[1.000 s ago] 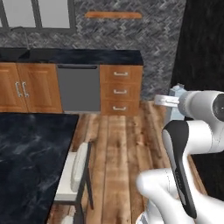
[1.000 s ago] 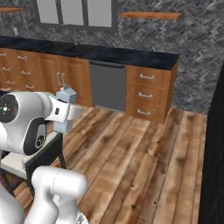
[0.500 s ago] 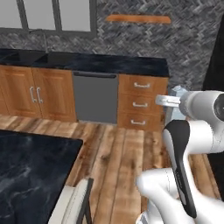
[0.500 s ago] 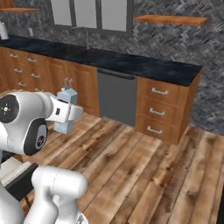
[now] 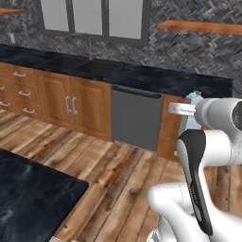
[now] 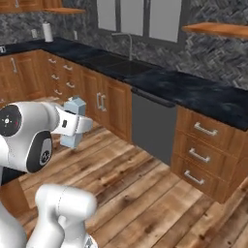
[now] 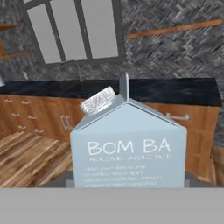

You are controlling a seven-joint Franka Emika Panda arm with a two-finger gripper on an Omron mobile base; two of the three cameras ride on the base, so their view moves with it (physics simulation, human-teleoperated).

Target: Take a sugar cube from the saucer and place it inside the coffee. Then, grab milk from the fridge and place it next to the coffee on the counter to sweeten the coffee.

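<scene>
Milk [image 7: 129, 140] sits in the gripper [image 6: 72, 127], which is closed around the carton and holds it upright, out in front of the arm and up off the wooden floor [image 6: 145, 193]. The whole view has slid sideways in the last second, so the base is turning or driving with the carton along. The sink [image 5: 87, 64] and the long black counter [image 6: 193, 92] have now come more fully into sight ahead. I think the fridge part is done, and the milk is on its way to the coffee.
</scene>
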